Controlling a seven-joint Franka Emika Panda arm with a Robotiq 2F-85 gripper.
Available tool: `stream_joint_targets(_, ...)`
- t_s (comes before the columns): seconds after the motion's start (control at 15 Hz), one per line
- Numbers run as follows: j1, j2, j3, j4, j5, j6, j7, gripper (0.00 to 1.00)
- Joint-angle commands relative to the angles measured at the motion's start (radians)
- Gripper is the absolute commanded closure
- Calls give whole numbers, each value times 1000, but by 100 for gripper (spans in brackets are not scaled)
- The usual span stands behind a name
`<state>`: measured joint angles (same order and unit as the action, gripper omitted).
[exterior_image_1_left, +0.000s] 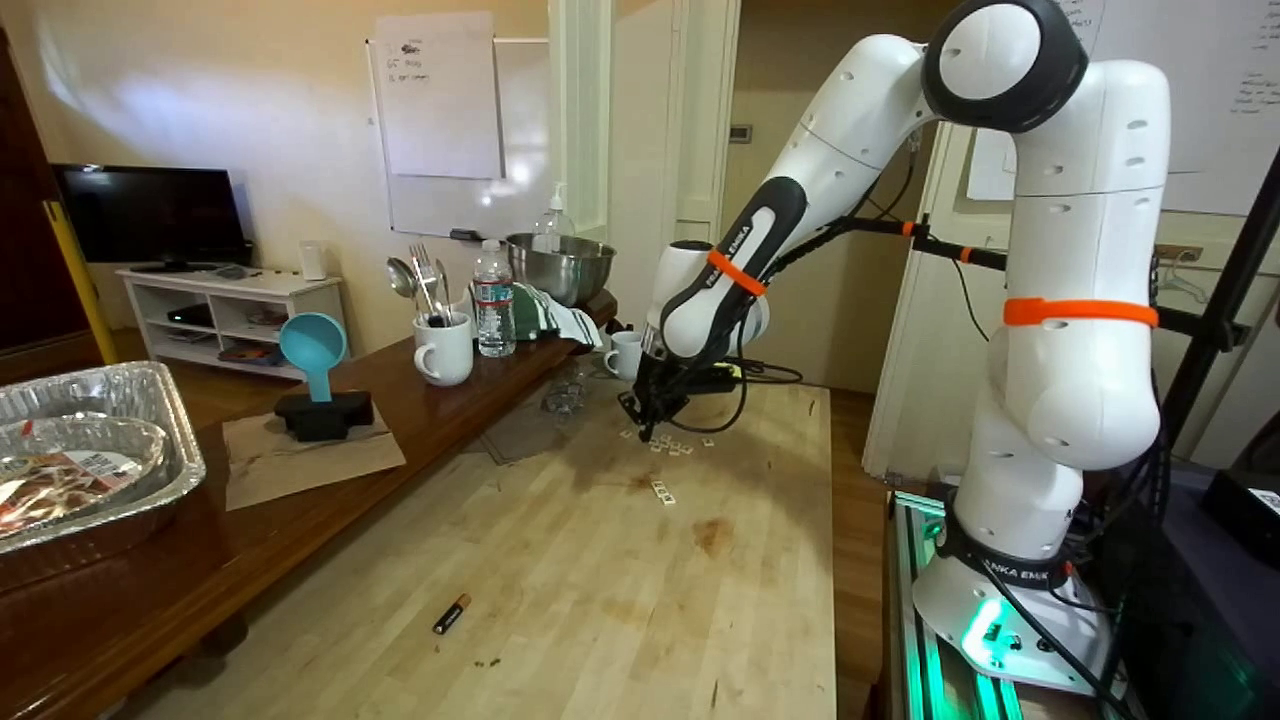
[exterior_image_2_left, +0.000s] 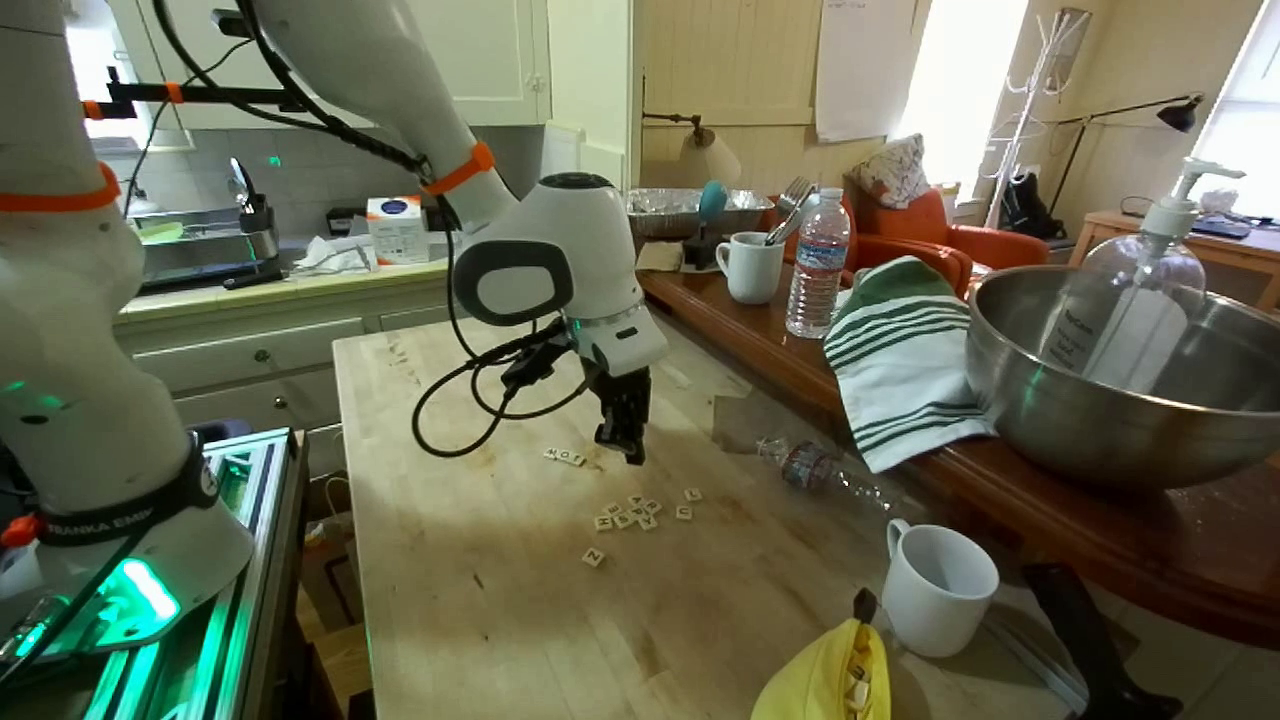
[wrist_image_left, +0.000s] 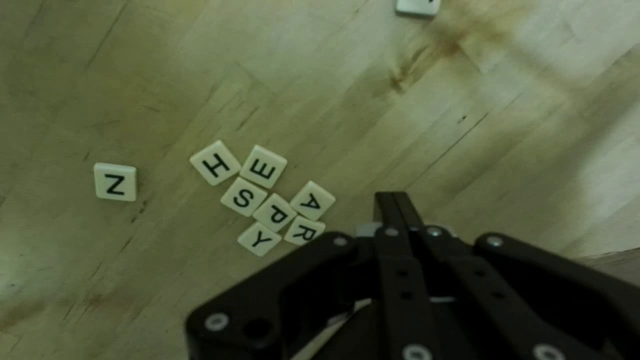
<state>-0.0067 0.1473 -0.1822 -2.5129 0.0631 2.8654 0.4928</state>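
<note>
Nearest in the wrist view, a black two-fingered metal hand (wrist_image_left: 393, 197), fingers pressed together along their length, nothing pinched between. Poised above the pale, stained wooden counter (wrist_image_left: 165, 290), just beside a loose huddle of small square cream letter tiles (wrist_image_left: 275, 213). Legible there: H, E, S, P, Y, A and R, mostly touching or nearly so, turned every which way. A little apart, a lone cream N tile (wrist_image_left: 115, 182). Partly behind the hand, pale slivers (wrist_image_left: 367, 229), possibly more tiles; in an exterior view, a separate pair of cream tiles (exterior_image_2_left: 694, 495) near the huddle.

Farther off, a short straight row of cream tiles (exterior_image_2_left: 564, 457), neatly aligned, too small to read with confidence; probably cropped at the top of the wrist view, down to one tile.

By the look of things, partway along at most: one short row already in order, the rest left scattered, none in the grip.

Beyond the tiles on the counter, a clear plastic bottle (exterior_image_2_left: 808, 466) on its side, a plain white ceramic mug (exterior_image_2_left: 930, 600), a yellow banana-shaped zip pouch (exterior_image_2_left: 810, 680) with tile-like pieces inside, and, well apart, a black-and-copper battery (exterior_image_1_left: 452, 614). Farthest, up on the polished red-brown wooden ledge (exterior_image_1_left: 430, 410): a white mug of cutlery (exterior_image_1_left: 447, 350), an upright labelled water bottle (exterior_image_1_left: 495, 310), a green-and-white striped cloth (exterior_image_2_left: 900, 360) and a shiny steel bowl (exterior_image_2_left: 1100, 430).
</note>
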Motion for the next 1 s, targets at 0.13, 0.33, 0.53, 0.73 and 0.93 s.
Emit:
stream_joint_targets(0.13,-3,-97,48,-75,-9,-41,-71,100)
stream_joint_targets(0.33,-4,-119,68,-96,-29,-57,-95,100)
stream_joint_targets(0.53,-4,-134,85,-108,-52,-83,-106,100)
stream_joint_targets(0.73,-5,-144,98,-116,-86,-100,-107,100)
stream_joint_targets(0.93,-7,-128,105,-107,-119,-115,-108,100)
